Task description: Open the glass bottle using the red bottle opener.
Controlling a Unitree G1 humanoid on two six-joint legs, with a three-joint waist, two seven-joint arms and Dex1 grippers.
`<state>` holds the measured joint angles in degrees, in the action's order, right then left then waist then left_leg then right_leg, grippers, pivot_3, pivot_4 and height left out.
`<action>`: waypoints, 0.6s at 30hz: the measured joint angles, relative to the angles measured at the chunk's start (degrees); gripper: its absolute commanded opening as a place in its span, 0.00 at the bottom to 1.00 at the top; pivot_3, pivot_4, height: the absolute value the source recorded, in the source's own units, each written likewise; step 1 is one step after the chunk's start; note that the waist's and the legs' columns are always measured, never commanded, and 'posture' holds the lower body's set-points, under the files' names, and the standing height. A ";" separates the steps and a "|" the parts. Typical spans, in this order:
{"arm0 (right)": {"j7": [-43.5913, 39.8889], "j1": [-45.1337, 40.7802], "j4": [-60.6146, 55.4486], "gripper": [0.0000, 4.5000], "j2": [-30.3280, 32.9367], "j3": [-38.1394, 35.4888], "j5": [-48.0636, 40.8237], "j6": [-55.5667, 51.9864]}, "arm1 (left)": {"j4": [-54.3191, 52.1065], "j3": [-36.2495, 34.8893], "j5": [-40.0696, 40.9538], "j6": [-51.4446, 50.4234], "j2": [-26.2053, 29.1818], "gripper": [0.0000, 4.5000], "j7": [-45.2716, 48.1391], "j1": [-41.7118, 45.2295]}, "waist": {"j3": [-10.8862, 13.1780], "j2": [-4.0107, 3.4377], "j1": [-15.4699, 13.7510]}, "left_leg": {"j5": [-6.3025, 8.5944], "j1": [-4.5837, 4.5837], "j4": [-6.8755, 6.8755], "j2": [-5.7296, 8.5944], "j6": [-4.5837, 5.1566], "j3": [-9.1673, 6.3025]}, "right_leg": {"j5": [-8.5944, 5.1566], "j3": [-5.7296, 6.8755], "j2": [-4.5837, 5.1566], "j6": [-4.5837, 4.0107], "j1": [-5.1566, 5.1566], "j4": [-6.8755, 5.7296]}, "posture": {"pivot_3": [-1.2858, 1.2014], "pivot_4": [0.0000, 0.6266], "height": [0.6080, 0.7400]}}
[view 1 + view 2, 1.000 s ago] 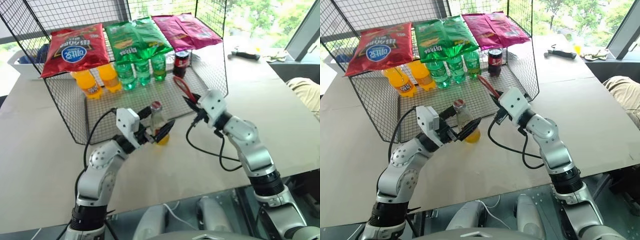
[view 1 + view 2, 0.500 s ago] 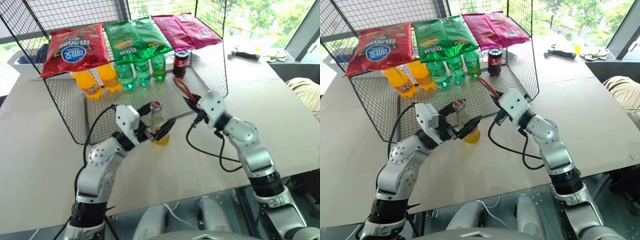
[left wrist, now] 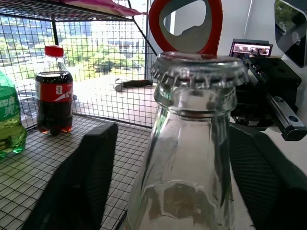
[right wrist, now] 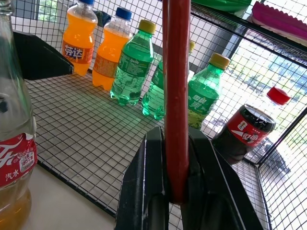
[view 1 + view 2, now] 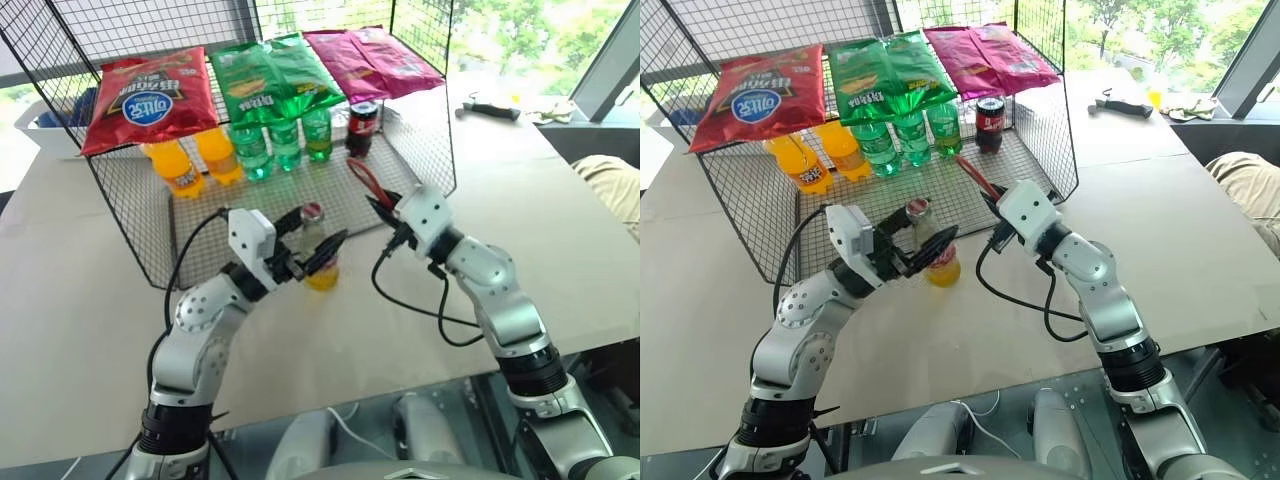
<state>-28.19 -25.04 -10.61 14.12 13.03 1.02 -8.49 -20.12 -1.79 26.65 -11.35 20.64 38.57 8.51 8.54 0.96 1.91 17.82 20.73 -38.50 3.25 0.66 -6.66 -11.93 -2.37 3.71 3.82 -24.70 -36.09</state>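
Flanking the glass bottle (image 5: 319, 252), left gripper (image 5: 312, 249) fingers sit spread, gaps showing on both sides. Bottle stands upright, capped, on the tabletop (image 5: 90, 300) just off the wire rack's (image 5: 150, 190) front edge. Right gripper (image 5: 381, 203) pinches the red bottle opener (image 5: 362, 175), well clear of the cap.

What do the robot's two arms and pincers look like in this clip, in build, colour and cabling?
Both arms are jointed silver-grey metal segments with dark rings at the joints. Each ends in a white boxy wrist block carrying a pincer of two flat black fingers: left pincer, right pincer. A loose black cable loops from each wrist block back along its forearm. No markings are legible on either.
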 measured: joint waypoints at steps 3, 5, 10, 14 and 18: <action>0.00 0.07 0.00 0.00 0.00 -0.01 0.01 0.02 | -0.66 -0.11 0.23 0.18 0.50 0.40 0.05 -0.10 | 0.00 -0.01 0.00 | 0.00 0.00 0.01 -0.01 0.00 0.00 | 0.00 0.00 -0.01 0.00 0.00 0.01 | 0.52 0.24 1.00; -0.01 0.10 0.02 0.00 -0.02 0.00 0.01 0.03 | -0.68 0.02 0.18 0.25 0.66 0.40 0.07 -0.11 | 0.00 -0.01 -0.01 | 0.00 0.00 0.01 -0.01 0.00 0.00 | 0.00 0.01 0.00 0.00 0.01 0.01 | 0.52 0.24 1.00; -0.06 0.10 0.03 0.00 -0.02 0.01 0.07 0.03 | -1.19 0.09 -0.22 0.53 1.19 0.40 0.08 -0.51 | 0.00 0.00 0.02 | 0.00 -0.01 0.02 -0.01 0.00 0.00 | 0.00 0.01 -0.01 0.00 0.01 0.02 | 0.52 0.24 1.00; -0.35 -0.37 0.79 0.00 0.86 1.83 2.50 2.35 | -1.33 0.12 -0.62 0.84 1.45 0.40 0.09 -0.65 | 0.00 -0.01 0.03 | 0.00 -0.02 0.02 -0.01 0.00 0.02 | 0.00 0.00 -0.01 0.00 0.01 0.01 | 0.52 0.24 1.00; -0.51 -2.99 5.31 0.00 2.35 6.33 7.92 10.56 | -1.33 0.20 -0.91 1.07 1.48 0.40 0.08 -0.67 | 0.00 0.00 0.13 | 0.00 -0.03 0.02 0.00 0.00 0.04 | 0.00 0.00 -0.03 0.00 0.01 0.01 | 0.52 0.24 1.00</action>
<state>-28.70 -28.03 -5.30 16.46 19.36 8.94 2.07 -21.45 -1.59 25.73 -10.28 22.13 38.65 7.83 8.55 0.96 2.03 17.82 20.70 -38.48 3.25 0.66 -6.63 -11.93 -2.37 3.68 3.82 -24.69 -36.08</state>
